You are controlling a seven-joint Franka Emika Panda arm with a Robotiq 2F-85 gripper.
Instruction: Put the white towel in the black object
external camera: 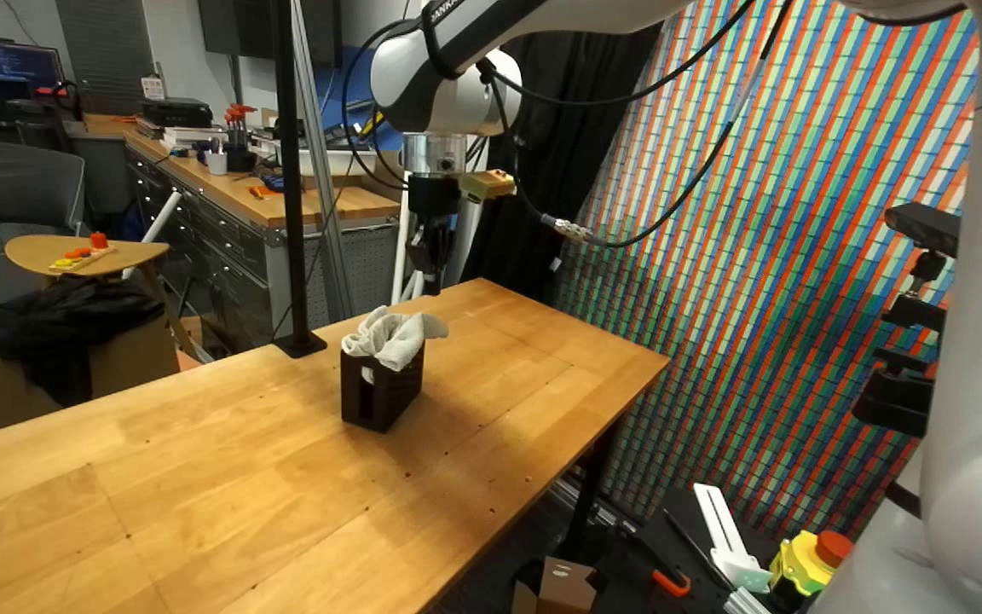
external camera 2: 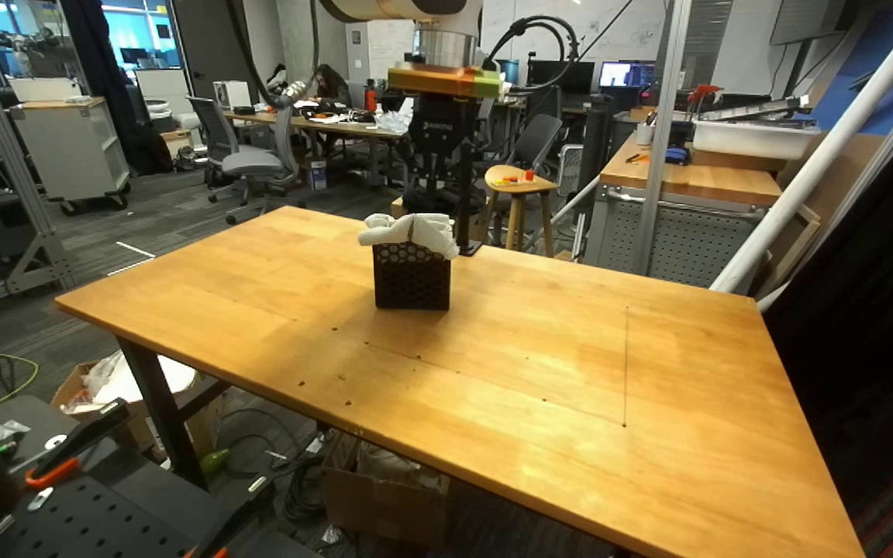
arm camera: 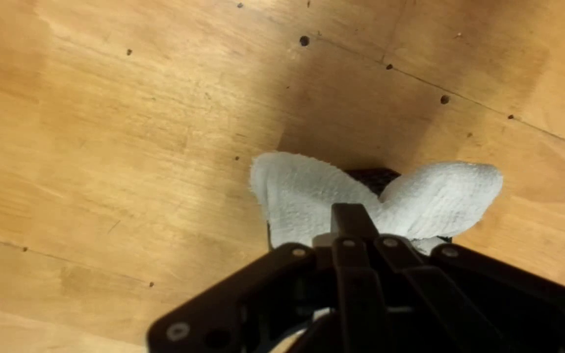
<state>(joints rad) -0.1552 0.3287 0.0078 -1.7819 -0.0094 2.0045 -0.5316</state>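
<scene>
The white towel (external camera: 395, 338) sits bunched in the top of the black open box (external camera: 378, 399), with folds sticking up and hanging over the rim. In an exterior view the towel (external camera 2: 409, 232) spreads past both sides of the box (external camera 2: 412, 283), which has a honeycomb wall. The gripper (external camera: 431, 284) hangs above the box and points down, apart from the towel. In the wrist view the gripper (arm camera: 354, 218) has its fingers together with nothing seen between them. There the towel (arm camera: 302, 196) covers most of the box (arm camera: 374, 177), and the fingers hide part of both.
The box stands on a wooden table (external camera 2: 570, 349). A black post (external camera: 291, 213) rises from the table's edge close to the box. A workbench (external camera: 235, 188) with tools and a stool (external camera: 86, 256) stand beyond the table.
</scene>
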